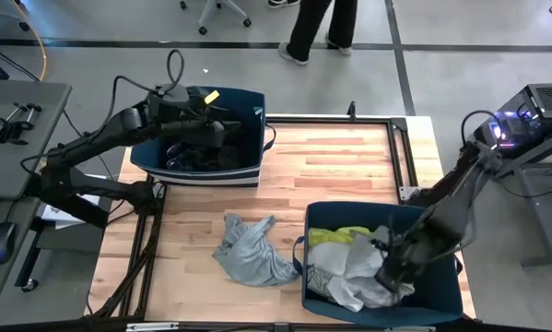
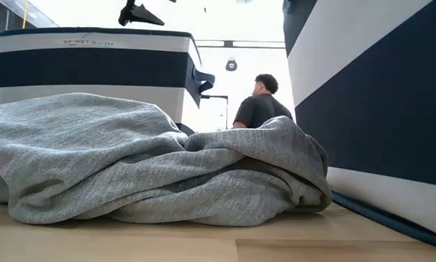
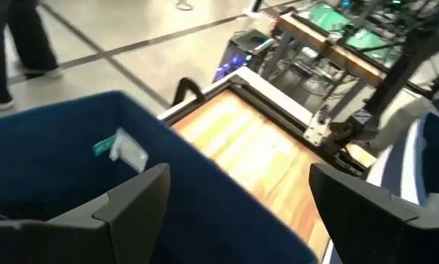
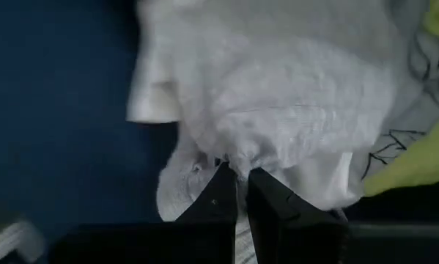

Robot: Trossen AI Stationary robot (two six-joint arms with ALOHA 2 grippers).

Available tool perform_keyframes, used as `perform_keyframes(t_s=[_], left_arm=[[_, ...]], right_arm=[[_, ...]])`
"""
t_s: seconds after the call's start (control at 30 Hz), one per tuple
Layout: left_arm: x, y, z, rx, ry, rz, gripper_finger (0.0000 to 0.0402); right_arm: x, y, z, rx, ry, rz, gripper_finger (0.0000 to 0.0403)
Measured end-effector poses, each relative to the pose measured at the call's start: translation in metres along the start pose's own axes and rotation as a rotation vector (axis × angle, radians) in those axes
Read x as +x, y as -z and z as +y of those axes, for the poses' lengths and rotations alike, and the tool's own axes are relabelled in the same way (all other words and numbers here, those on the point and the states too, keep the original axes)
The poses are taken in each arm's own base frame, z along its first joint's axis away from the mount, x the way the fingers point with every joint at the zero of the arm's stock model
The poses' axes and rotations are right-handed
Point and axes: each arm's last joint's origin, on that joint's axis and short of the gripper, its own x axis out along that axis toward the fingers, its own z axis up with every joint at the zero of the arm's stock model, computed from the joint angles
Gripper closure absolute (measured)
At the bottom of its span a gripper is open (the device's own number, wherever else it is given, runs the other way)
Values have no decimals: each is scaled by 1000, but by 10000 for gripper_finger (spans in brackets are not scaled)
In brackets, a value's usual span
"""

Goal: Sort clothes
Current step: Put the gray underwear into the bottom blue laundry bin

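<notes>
right wrist view shows the right gripper (image 4: 241, 187) clenched on a pinch of the white garment (image 4: 278, 95), a soft crumpled knit with thin grey print lines at one edge and a bright yellow garment (image 4: 413, 165) just beside it. both lie in the near navy bin (image 1: 441, 295), piled loose with other pale cloth. these clothes look light, limp and non-slippery; they should drape and trail when lifted, so a raised fold near the middle of a piece seems the best hold, and a pinch at an edge may drag neighbours along.

on the bare wooden table (image 1: 349, 166) between the bins lies a grey garment (image 1: 252, 254), a heathered jersey bunched in rounded folds, touching the near bin by its handle as far as the overhead view tells. the far navy bin (image 1: 202, 175), boxy with a white band, holds dark clothes (image 1: 193, 152) that are hard to make out. the left gripper (image 1: 222, 129) hangs over it with fingers spread and holding nothing. a person stands beyond the table.
</notes>
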Motion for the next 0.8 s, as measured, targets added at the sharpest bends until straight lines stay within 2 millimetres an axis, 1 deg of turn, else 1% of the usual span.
perform_keyframes(t_s=[0.07,0.13,0.23,0.33,0.43,0.47,0.53,0.6,0.67,0.8], left_arm=[[4,-1,-2,16,21,-11,87],[8,-3,-4,23,39,-24,87],[10,-5,-7,27,81,-40,87],[8,-7,-10,50,142,-51,87],[5,-6,-13,73,177,-44,87],[3,-5,-14,74,173,-38,87],[-1,-2,-15,77,170,-19,87],[-8,0,-20,112,176,16,87],[-20,-3,-30,179,211,41,87],[-46,0,-51,390,320,127,87]], right_arm=[[28,-4,-11,47,66,2,400],[56,-10,-24,133,119,-7,397],[91,-22,-48,269,194,10,388],[116,-32,-68,330,210,87,363],[128,-41,-79,338,189,202,319],[129,-43,-81,336,188,234,302],[124,-46,-82,328,178,259,270],[110,-46,-80,331,185,232,243],[90,-45,-77,326,191,166,223],[37,-40,-67,304,150,45,203]])
